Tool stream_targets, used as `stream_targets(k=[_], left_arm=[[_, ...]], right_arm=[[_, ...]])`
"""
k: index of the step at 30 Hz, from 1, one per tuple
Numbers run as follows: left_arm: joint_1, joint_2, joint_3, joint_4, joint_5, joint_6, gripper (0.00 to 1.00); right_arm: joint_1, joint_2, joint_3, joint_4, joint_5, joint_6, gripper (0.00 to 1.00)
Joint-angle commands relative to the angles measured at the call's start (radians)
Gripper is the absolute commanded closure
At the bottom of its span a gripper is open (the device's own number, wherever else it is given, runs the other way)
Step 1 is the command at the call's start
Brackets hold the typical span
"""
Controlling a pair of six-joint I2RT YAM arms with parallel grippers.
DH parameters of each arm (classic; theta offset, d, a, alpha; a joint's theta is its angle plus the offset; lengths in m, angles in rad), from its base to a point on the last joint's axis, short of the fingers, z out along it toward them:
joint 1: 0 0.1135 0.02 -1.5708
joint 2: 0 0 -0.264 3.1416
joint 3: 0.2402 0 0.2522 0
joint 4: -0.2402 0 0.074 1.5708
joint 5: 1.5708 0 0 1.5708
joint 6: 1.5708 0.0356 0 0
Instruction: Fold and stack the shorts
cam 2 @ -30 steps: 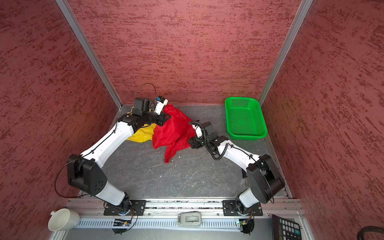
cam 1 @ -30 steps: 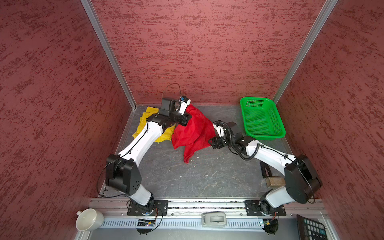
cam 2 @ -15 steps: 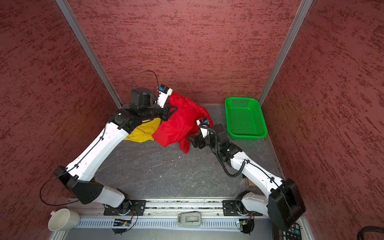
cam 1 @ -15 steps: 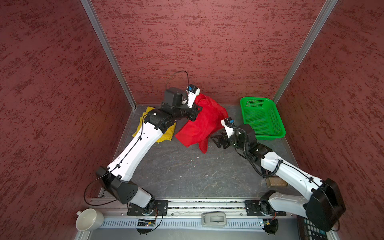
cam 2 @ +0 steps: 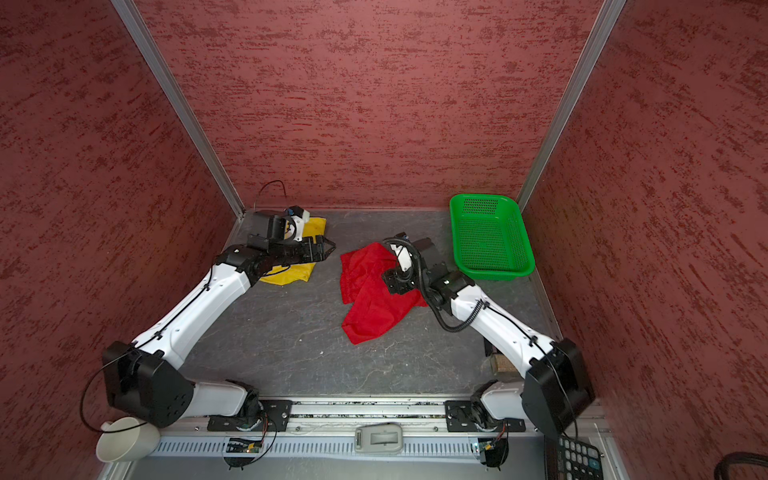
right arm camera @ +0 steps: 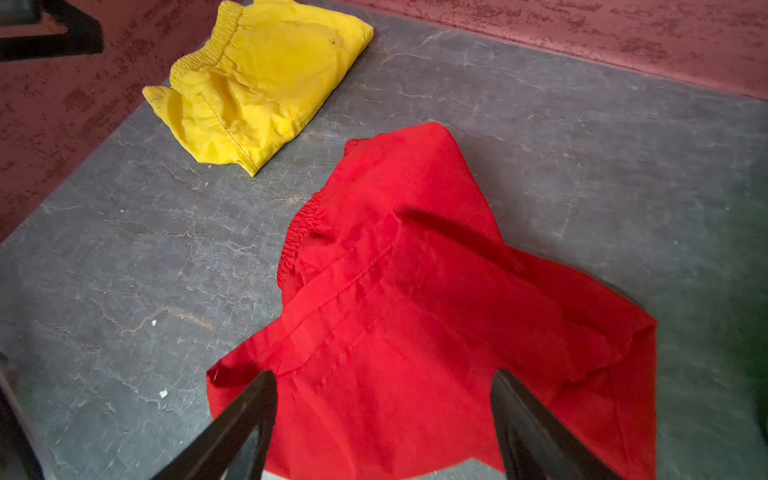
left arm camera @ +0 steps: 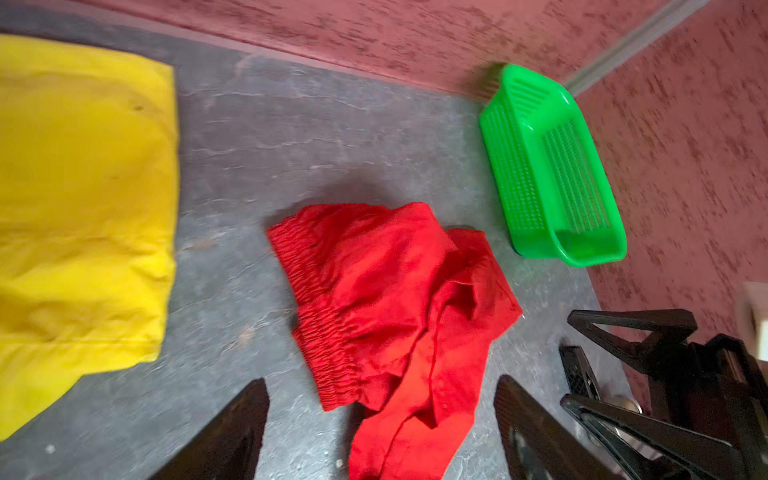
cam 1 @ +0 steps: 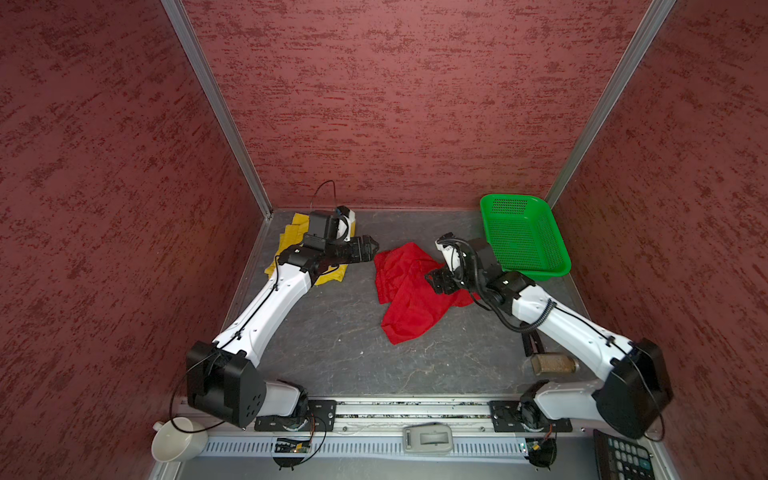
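We judge yellow shorts folded, far from green basket; red shorts crumpled near basket, unstacked; left gripper, right gripper fingers apart, empty

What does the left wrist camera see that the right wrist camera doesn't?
Only the left wrist camera shows the green basket clearly, standing by the wall. The right wrist camera has just a green blur at its edge.

Only the right wrist camera shows the yellow shorts whole, with their crinkly waistband. The left wrist camera cuts them off.

Both show the red shorts crumpled on the grey table, with the yellow shorts lying apart from them.
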Motion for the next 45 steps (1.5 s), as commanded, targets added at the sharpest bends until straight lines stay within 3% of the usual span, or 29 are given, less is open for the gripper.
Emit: stream_targets(k=[1,4,9,17,20,25,30,37,42,45], left_arm=[[0.047,-0.017,-0.103,0.074,0.043,-0.095,0.14],[0.094,-0.02,-0.205,0.171,0.118,-0.162,0.17],[0.098,0.093,-0.298,0.352,0.202,-0.278,0.23],[0.057,0.38,-0.202,0.491,0.238,-0.351,0.23],[0.047,0.464,-0.158,0.549,0.25,-0.374,0.22],[0.039,0.59,-0.08,0.677,0.265,-0.435,0.23],[0.003,0.715,0.052,0.634,0.257,-0.424,0.24],[-0.037,0.82,0.126,0.609,0.233,-0.413,0.27],[-0.054,0.867,0.15,0.638,0.215,-0.394,0.4],[-0.056,0.848,0.151,0.661,0.216,-0.374,0.63]], right_arm=[[0.054,0.15,0.142,-0.106,0.049,-0.082,0.17],[0.089,0.29,0.253,-0.132,0.056,-0.108,0.16],[0.058,0.449,0.352,-0.164,0.078,0.028,0.18],[-0.06,0.511,0.157,-0.095,0.051,0.185,0.54],[-0.075,0.494,0.066,-0.05,0.018,0.201,0.62],[-0.075,0.466,-0.032,0.005,-0.028,0.225,0.65],[-0.075,0.445,-0.063,0.028,-0.049,0.231,0.66],[-0.075,0.431,-0.075,0.051,-0.079,0.235,0.66],[-0.075,0.414,-0.093,0.091,-0.109,0.233,0.67],[-0.077,0.408,-0.1,0.126,-0.126,0.228,0.67]])
